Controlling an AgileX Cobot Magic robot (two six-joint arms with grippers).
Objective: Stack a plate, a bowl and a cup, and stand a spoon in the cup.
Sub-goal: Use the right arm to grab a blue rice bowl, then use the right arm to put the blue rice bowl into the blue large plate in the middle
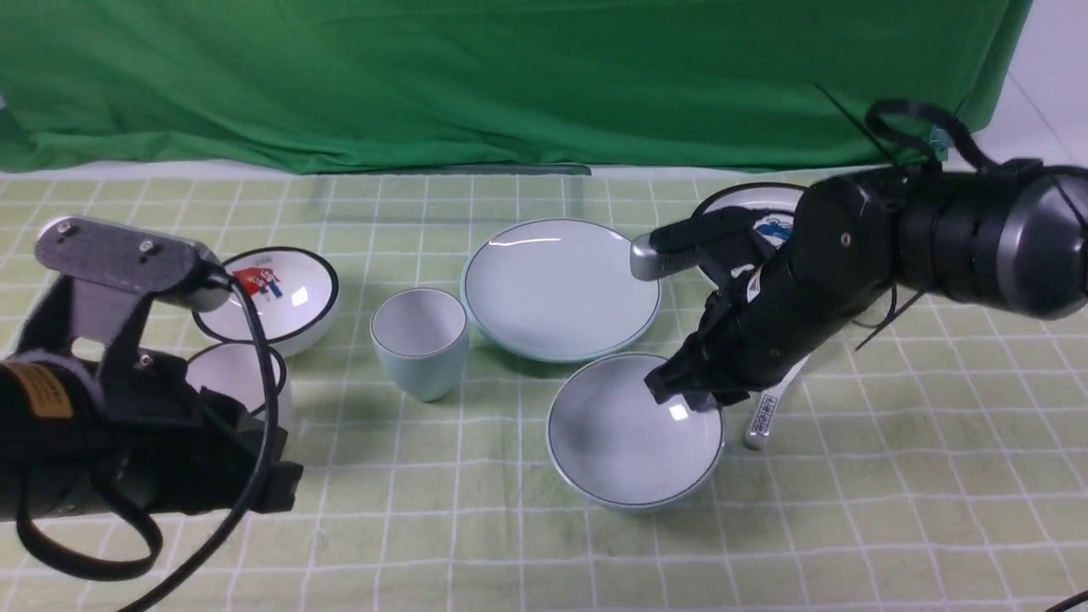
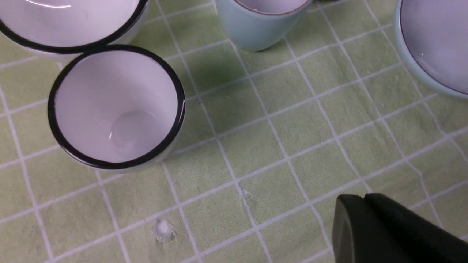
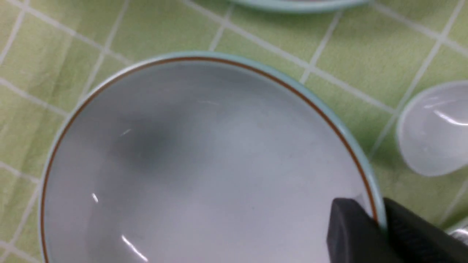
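Note:
The pale blue-green plate (image 1: 561,289) lies at the table's middle. The matching cup (image 1: 421,340) stands upright to its left and also shows in the left wrist view (image 2: 261,22). The matching bowl (image 1: 633,433) sits in front of the plate. My right gripper (image 1: 693,395) is shut on the bowl's right rim, one finger inside and one outside (image 3: 378,215). My left gripper (image 1: 285,489) is shut and empty above bare cloth (image 2: 363,197). A white spoon bowl (image 3: 435,128) lies beside the bowl; I cannot tell which spoon it belongs to. The plain spoon is not identifiable.
A white black-rimmed bowl with a red picture (image 1: 276,293) and a white black-rimmed cup (image 1: 238,378) stand at the left, near my left arm. A spoon with printed marks on its handle (image 1: 765,416) lies right of the bowl. A white cartoon plate (image 1: 756,204) is mostly behind my right arm.

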